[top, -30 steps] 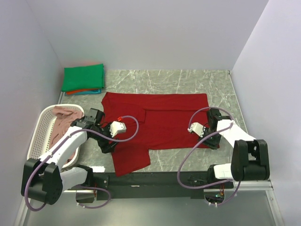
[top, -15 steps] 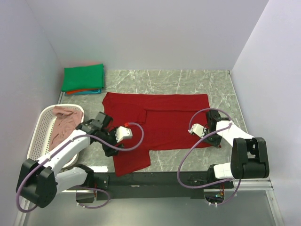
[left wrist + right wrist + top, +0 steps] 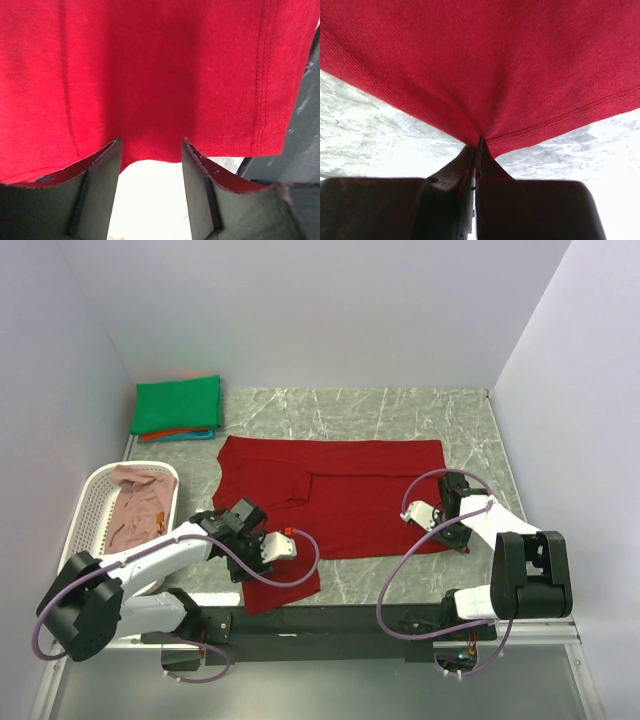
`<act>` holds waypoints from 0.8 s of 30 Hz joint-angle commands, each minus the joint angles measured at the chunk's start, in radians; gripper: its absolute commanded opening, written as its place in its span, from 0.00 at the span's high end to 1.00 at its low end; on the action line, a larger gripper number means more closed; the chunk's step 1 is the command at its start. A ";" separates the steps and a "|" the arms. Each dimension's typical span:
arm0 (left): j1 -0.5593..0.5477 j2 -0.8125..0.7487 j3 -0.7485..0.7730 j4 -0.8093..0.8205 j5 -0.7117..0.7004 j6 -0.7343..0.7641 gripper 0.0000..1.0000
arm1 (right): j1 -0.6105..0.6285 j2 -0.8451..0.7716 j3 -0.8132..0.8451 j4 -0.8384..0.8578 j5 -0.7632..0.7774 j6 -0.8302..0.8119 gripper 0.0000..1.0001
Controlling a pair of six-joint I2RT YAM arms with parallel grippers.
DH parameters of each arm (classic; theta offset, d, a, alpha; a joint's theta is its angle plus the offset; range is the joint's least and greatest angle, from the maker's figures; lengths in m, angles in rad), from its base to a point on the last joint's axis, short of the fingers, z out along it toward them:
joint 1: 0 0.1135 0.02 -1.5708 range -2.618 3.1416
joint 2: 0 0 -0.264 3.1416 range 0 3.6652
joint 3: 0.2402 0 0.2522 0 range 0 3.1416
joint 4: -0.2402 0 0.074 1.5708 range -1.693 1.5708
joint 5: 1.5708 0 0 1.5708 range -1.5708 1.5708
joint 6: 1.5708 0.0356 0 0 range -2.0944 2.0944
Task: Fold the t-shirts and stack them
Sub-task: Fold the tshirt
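The dark red t-shirt [image 3: 340,490] lies spread on the marble table, with a flap reaching toward the near edge at the left. My left gripper [image 3: 250,562] sits low at that flap's left edge. In the left wrist view its jaws [image 3: 151,142] stand apart, with the shirt's [image 3: 150,75] edge lying at the fingertips. My right gripper [image 3: 456,540] is at the shirt's near right corner. In the right wrist view it [image 3: 480,141] is shut on the hem of the red cloth [image 3: 495,65], which puckers at the tips.
A folded green t-shirt [image 3: 178,405] tops a stack at the back left, with orange-red and teal edges [image 3: 180,434] beneath it. A white lattice basket [image 3: 85,515] on the left holds a dusty pink shirt [image 3: 135,505]. Walls close in on both sides.
My left gripper has slid toward the near edge along the shirt's left flap, and its jaws have narrowed. My right gripper has closed on the hem at the near right corner.
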 commanded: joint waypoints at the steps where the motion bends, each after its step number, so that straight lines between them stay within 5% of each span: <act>1: -0.028 0.021 -0.021 0.029 -0.049 -0.021 0.44 | -0.006 0.013 0.046 0.014 -0.041 0.008 1.00; 8: -0.060 0.134 -0.020 0.055 -0.090 -0.038 0.54 | -0.006 0.024 0.072 -0.004 -0.047 0.007 1.00; 15: -0.075 0.115 0.012 0.004 -0.081 -0.035 0.99 | -0.006 0.001 0.095 -0.045 -0.057 -0.006 1.00; 24: -0.074 0.015 0.180 -0.270 0.069 -0.032 0.99 | -0.061 -0.124 0.075 -0.148 -0.072 -0.058 1.00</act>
